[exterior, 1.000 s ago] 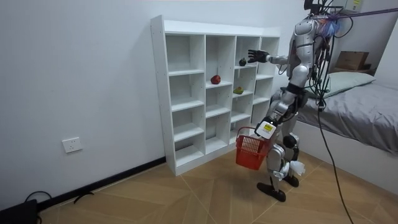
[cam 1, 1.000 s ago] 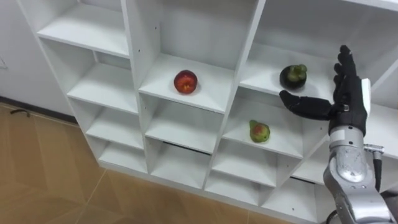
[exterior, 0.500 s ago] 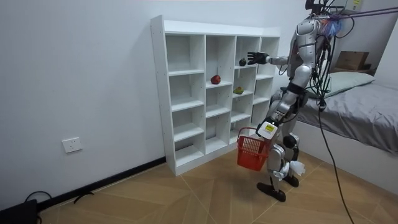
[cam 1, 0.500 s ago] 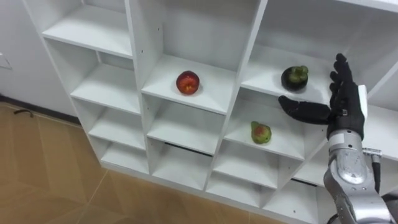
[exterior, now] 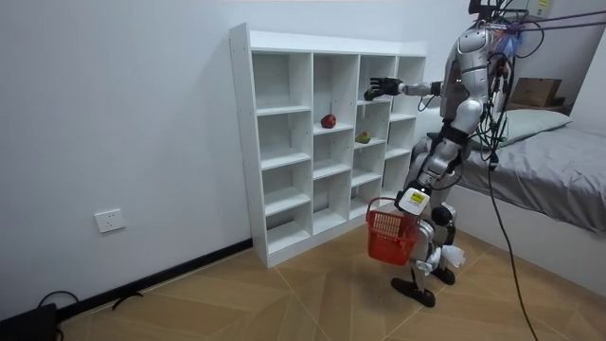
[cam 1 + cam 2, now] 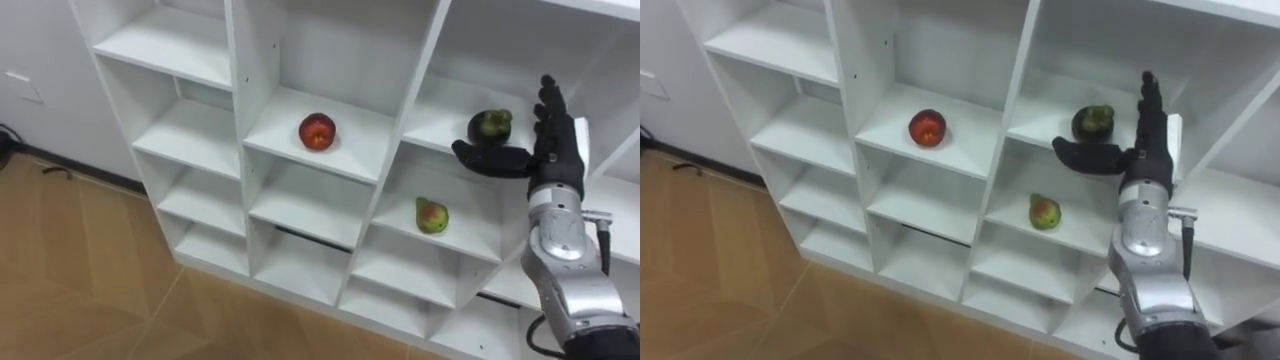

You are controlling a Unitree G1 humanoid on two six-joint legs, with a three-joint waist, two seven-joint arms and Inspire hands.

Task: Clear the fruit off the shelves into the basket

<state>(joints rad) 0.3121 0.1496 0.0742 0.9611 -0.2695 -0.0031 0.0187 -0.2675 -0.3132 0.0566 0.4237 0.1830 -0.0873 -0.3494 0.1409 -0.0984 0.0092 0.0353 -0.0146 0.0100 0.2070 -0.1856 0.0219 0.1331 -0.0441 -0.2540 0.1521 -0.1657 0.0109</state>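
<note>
A white closet (image 6: 190, 140) of open cubbies holds three fruits. A red apple (image 6: 317, 131) lies in a middle cubby. A dark green fruit (image 6: 490, 125) sits one cubby to the right, and a green-red pear (image 6: 431, 216) lies in the cubby below it. My right hand (image 6: 545, 140) is open at the dark fruit's cubby, fingers upright just right of the fruit and thumb stretched out under its front, not closed on it. In the room view my left hand (image 5: 409, 201) hangs low, holding a red basket (image 5: 391, 237) by its handle.
I stand facing the closet's right half (image 5: 379, 142). A bed (image 5: 549, 161) with a cardboard box (image 5: 535, 92) is behind me at the room view's right. Wood floor (image 6: 80, 290) spreads at the closet's foot, and the other cubbies hold nothing.
My right hand has moved forward to the dark green fruit, its thumb now right below it. The eye view has shifted, and the basket has swung slightly.
</note>
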